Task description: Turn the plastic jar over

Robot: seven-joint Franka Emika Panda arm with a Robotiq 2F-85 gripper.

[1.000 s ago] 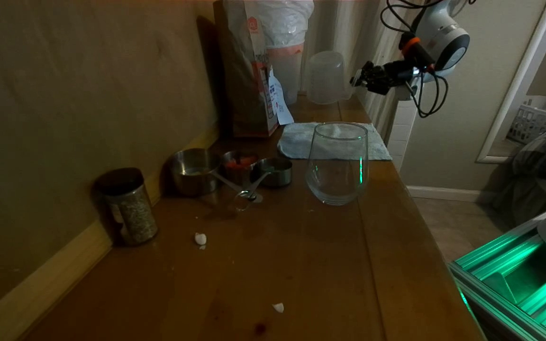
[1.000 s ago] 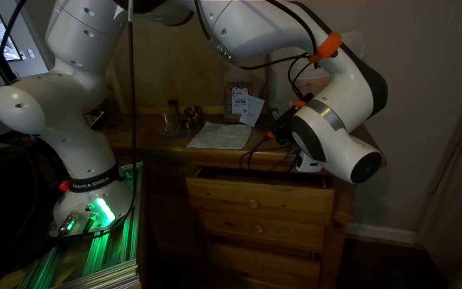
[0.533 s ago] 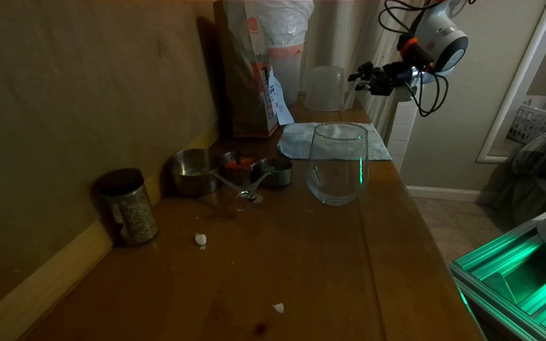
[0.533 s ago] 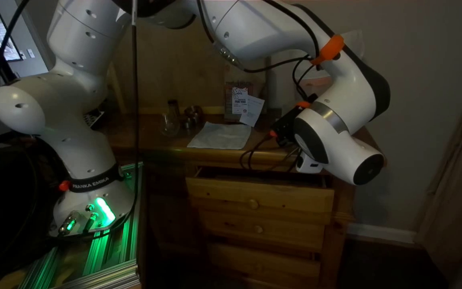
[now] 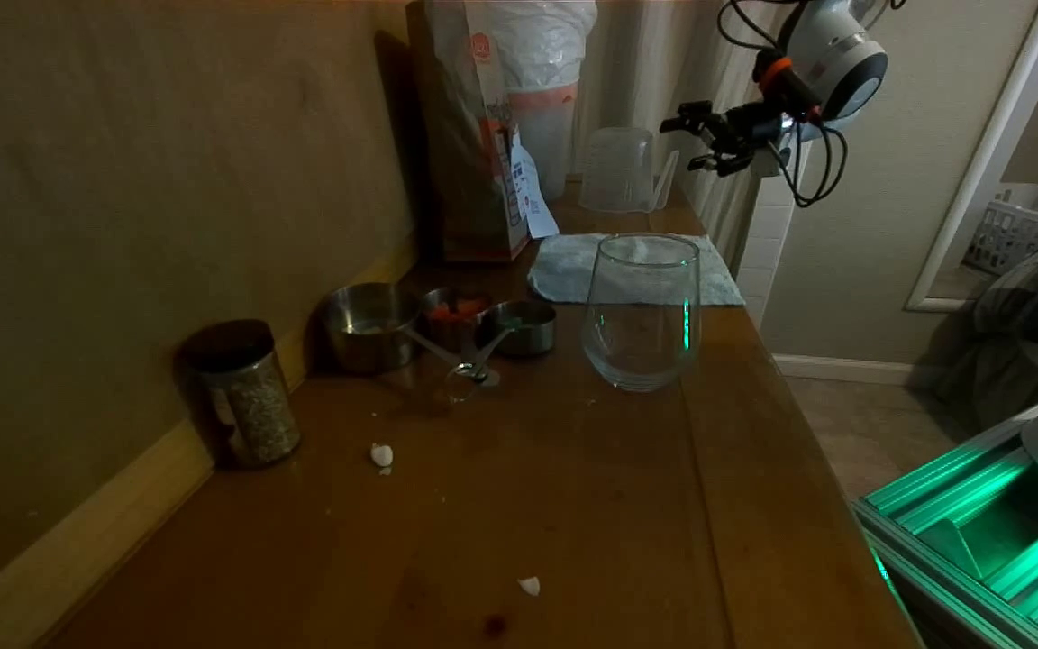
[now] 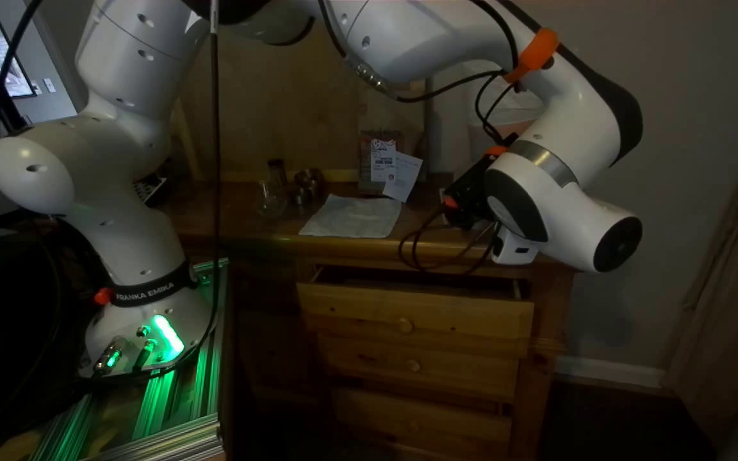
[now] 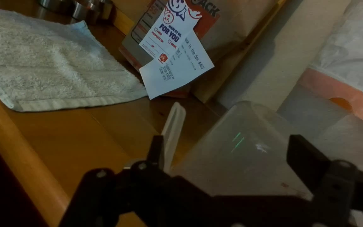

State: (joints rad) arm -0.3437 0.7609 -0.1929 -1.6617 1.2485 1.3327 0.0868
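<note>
- Since one second ago, we record the plastic jar (image 5: 618,171) lower, now down on the table (image 5: 591,505); the gripper (image 5: 681,144) has spread its fingers and risen slightly.
- Landmark for all places: the pale cloth (image 6: 351,216), flat on the table.
- Nearest in an exterior view, well short of the cloth: a small white fragment (image 5: 529,586); a second white piece (image 5: 381,455) lies closer to the cloth.
- Short of the cloth, off toward the back panel (image 5: 150,180): a dark-lidded container (image 5: 253,406) with pale contents.
- Nearer the cloth, same side: three metal measuring cups (image 5: 368,345), grouped.
- Just short of the cloth: a clear glass vessel (image 5: 641,329), upright, green glint on its side.
- Just past the cloth, panel side: a brown paper bag (image 5: 465,171), printed slips (image 7: 175,75) on its front, lower edge just beside the cloth.
- Beyond the cloth, in the air: the gripper, fingers wide apart. We see the plastic jar between them in the wrist view, unclamped; contact with its handle (image 7: 173,132) we cannot tell.
- Beyond the cloth, on the table's far part: the plastic jar, translucent, standing broader end down, handle toward the gripper.
- Past cloth and bag: a tall container (image 5: 541,144) with a white liner (image 5: 541,45).
</note>
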